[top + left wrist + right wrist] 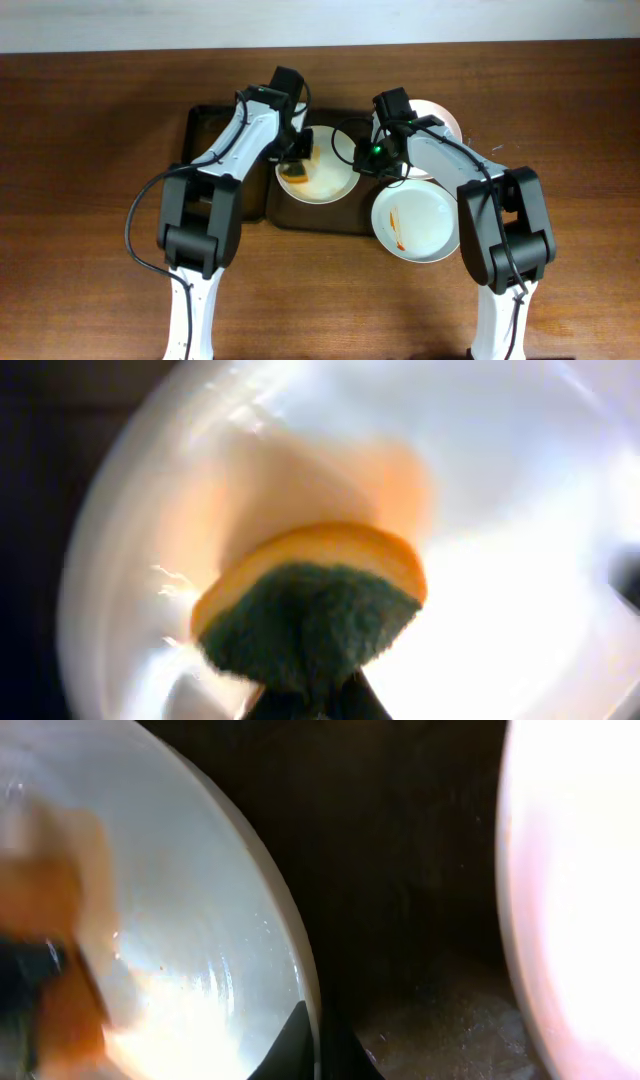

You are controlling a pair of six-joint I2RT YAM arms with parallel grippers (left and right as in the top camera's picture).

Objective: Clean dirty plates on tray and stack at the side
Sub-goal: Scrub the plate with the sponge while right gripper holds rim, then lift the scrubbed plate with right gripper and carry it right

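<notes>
A white plate [330, 182] with orange smears lies on the dark tray [212, 125]. My left gripper [295, 155] is shut on a yellow and green sponge [310, 615] and presses it on the plate's left part [500, 590]. My right gripper [362, 160] is shut on the plate's right rim [300, 980], one finger on each side. A second white plate [425, 220] with orange streaks lies partly off the tray's right front. A third white plate [440, 115] sits behind my right arm, mostly hidden.
The brown wooden table [90, 200] surrounds the tray. In the right wrist view the dark tray floor [410, 920] lies between the held plate and another white plate edge [580, 900].
</notes>
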